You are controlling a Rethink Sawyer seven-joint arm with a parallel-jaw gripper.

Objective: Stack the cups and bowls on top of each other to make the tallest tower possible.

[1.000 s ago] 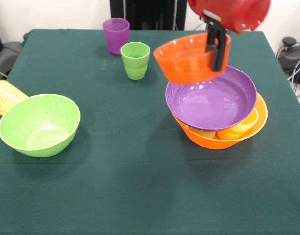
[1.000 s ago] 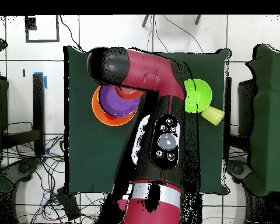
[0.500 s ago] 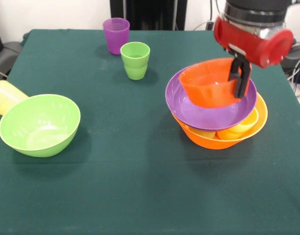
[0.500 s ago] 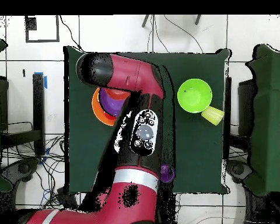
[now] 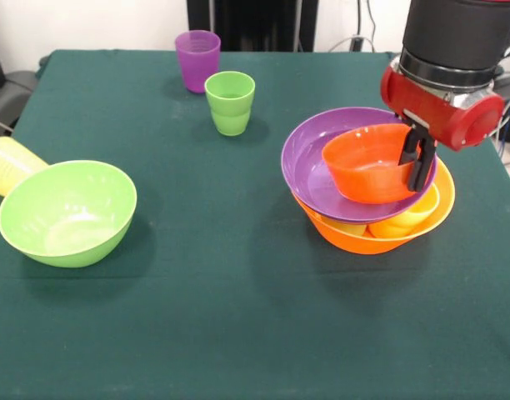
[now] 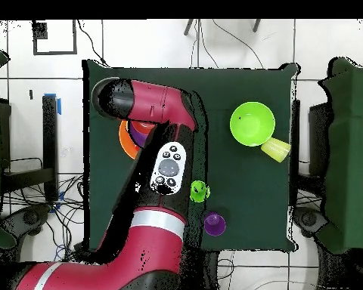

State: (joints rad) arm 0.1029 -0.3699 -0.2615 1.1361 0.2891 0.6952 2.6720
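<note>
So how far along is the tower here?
Done: purple bowl sits on the big orange bowl. In hand: the gripper holds the small orange bowl inside the purple one. Left: green bowl and the purple, green and yellow cups.

Orange bowl [image 5: 367, 171], purple bowl [image 5: 317, 171], green tablecloth [image 5: 238, 317].

Green table [image 5: 238, 333] w/ lime bowl [image 5: 67, 212], yellow cup [image 5: 9, 164], purple cup [image 5: 197, 59], lime cup [image 5: 230, 102], orange base bowl [image 5: 367, 237].

Red arm [image 6: 158, 102], black wrist, black fingers [image 5: 421, 158]
</note>
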